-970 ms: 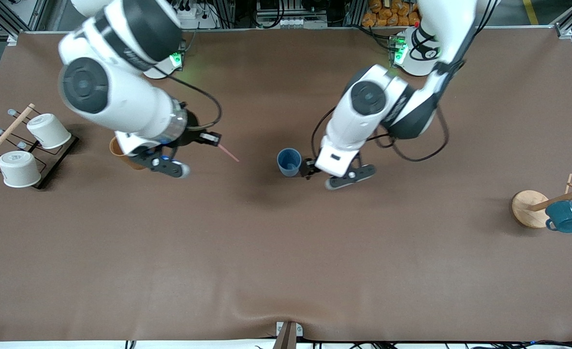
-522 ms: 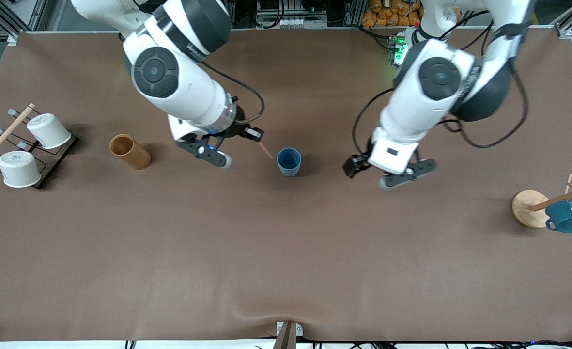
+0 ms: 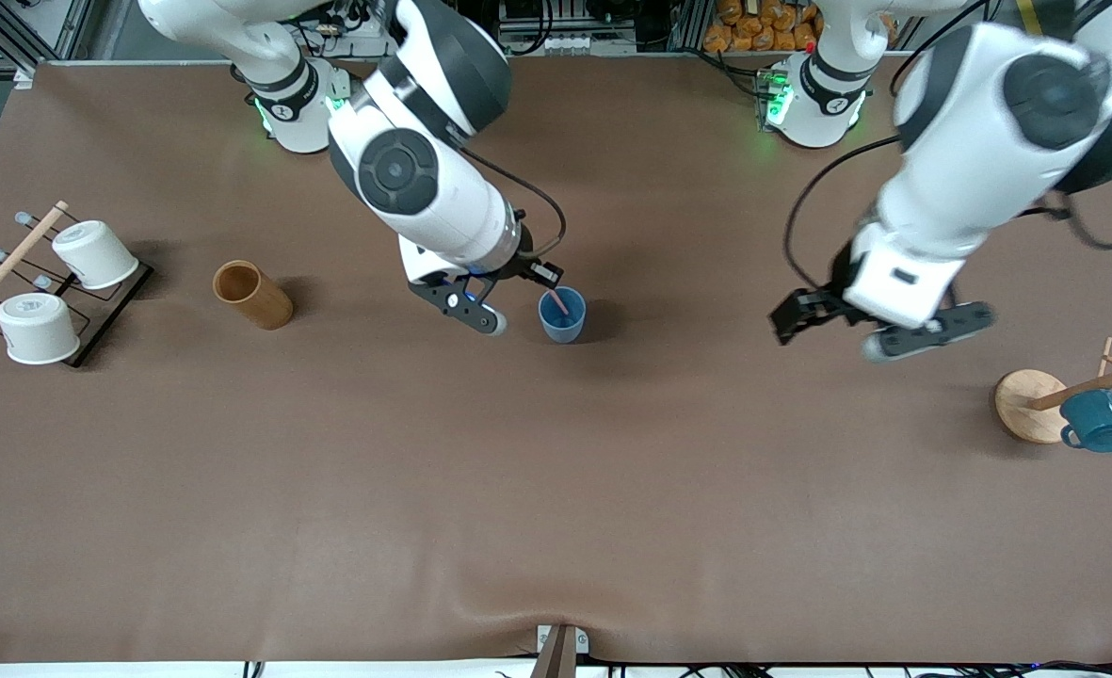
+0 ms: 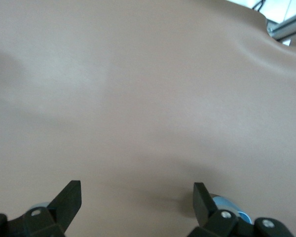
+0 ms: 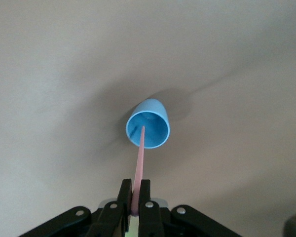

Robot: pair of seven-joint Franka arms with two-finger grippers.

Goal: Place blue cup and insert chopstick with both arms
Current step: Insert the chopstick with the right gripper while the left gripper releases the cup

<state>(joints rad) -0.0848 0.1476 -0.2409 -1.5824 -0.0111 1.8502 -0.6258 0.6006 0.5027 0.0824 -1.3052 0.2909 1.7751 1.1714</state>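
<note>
From my station I see the right arm's black two-finger gripper [image 5: 134, 203] clamped on the thin pale-pink chopstick [image 5: 139, 168], its fingers pressed together on the stick's upper end, which they hide. The free end dips into the mouth of the small light-blue handleless cup [image 5: 148, 123], standing upright on the brown table [image 3: 556, 490] directly beneath that gripper; I cannot tell whether the tip touches the cup's floor. In the front view the right gripper [image 3: 544, 276] is mostly covered by its own white wrist, and only a short pink stretch of chopstick [image 3: 561, 302] shows over the cup [image 3: 562, 315]. The left arm's black gripper [image 3: 805, 318] hangs over bare table, well apart from the cup toward the left arm's end, fingers spread wide and holding nothing; its wrist view cuts both fingers [image 4: 69, 200] off at the frame edge. Near it, toward the table's end, stands a round wooden rack [image 3: 1029, 405] with a teal mug [image 3: 1098, 421].
</note>
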